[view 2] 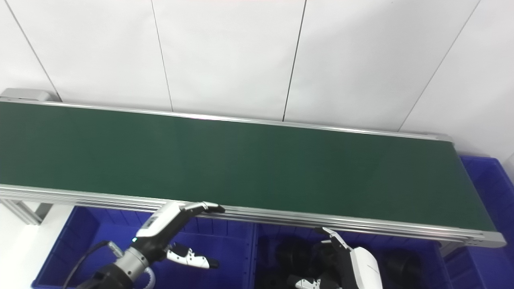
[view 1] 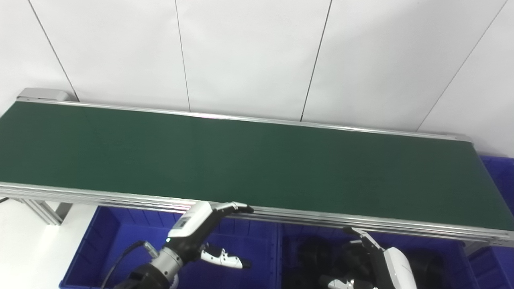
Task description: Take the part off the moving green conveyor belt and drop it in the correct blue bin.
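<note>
Currently waiting: belt (view 1: 257,160) bare, no part; left hand (view 1: 200,235) and right hand (view 1: 377,261) spread, empty, over bins (view 1: 100,241); next needs an arriving part

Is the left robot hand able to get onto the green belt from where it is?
Probably yes. The left robot hand is open over the left blue bin, fingertips by the near rail of the green belt. Nothing blocks it, though no part shows on the belt.
</note>
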You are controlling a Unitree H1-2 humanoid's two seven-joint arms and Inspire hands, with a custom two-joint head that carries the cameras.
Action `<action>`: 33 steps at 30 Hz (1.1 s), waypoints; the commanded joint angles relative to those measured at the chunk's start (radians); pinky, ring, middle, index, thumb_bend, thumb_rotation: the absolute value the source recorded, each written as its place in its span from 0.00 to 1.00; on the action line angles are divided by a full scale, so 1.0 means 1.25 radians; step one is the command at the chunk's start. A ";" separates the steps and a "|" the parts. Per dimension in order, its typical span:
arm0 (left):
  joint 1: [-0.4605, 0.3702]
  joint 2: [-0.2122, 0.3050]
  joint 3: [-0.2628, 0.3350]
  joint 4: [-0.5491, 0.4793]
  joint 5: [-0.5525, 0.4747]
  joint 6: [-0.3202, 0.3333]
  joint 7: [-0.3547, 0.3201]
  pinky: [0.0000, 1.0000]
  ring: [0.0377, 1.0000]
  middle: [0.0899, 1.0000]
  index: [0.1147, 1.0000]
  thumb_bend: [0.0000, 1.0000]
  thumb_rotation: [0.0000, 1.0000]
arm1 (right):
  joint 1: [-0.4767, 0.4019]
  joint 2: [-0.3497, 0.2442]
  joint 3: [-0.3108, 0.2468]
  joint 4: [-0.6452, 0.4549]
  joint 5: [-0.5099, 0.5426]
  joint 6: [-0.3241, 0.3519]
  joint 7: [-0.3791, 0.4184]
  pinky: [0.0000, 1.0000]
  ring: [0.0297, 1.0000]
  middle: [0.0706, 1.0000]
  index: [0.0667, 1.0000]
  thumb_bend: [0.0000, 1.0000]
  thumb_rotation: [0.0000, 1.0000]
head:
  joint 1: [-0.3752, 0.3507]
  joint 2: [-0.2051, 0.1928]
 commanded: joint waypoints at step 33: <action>-0.009 -0.036 -0.051 0.000 0.250 0.051 0.140 0.78 0.77 0.76 0.73 0.78 0.27 | -0.007 -0.013 -0.013 -0.024 0.010 -0.008 -0.010 0.59 0.62 0.62 0.77 0.75 0.30 | -0.003 0.014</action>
